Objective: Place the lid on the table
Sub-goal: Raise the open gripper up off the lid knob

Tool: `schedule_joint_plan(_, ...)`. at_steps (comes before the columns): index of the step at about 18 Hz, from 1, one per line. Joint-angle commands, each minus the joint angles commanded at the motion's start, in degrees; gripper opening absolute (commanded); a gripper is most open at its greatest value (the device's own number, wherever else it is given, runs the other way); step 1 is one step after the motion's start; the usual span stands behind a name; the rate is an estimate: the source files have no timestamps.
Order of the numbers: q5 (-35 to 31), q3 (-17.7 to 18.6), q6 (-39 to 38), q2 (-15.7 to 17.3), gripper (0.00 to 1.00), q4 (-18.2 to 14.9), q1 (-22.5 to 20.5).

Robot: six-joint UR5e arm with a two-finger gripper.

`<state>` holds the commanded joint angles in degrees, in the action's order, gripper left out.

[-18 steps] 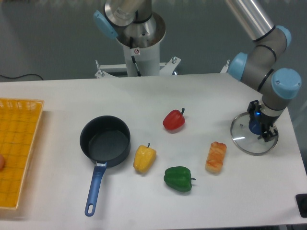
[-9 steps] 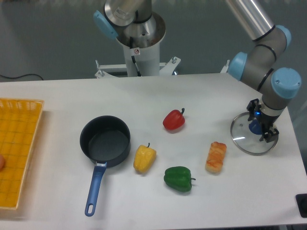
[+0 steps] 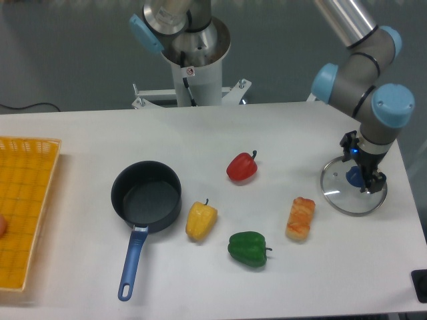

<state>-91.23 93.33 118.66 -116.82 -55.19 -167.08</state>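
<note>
1. The grey arm with pale blue joint caps reaches down from the upper right, its wrist bent so the black claw (image 3: 361, 175) points downward over the right side of the white smooth surface (image 3: 280, 133).
2. The claw sits just above the lid's small blue knob; its fingers are apart.
3. The round transparent glass lid with a thin silver rim (image 3: 353, 190) lies flat on the surface, near its right edge, right of the orange bread-like piece (image 3: 300, 218).
</note>
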Motion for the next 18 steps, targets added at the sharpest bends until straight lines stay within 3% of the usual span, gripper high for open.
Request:
schedule_joint_plan(4, 0.79, 2.12, -3.94, 3.34, 1.00, 0.00, 1.14)
schedule_joint_plan(13, 0.70, 0.45, -7.64, 3.88, 1.00, -0.44, 5.01)
schedule_joint_plan(18, 0.70, -2.71, -23.45, 4.93, 1.00, -3.60, 7.91)
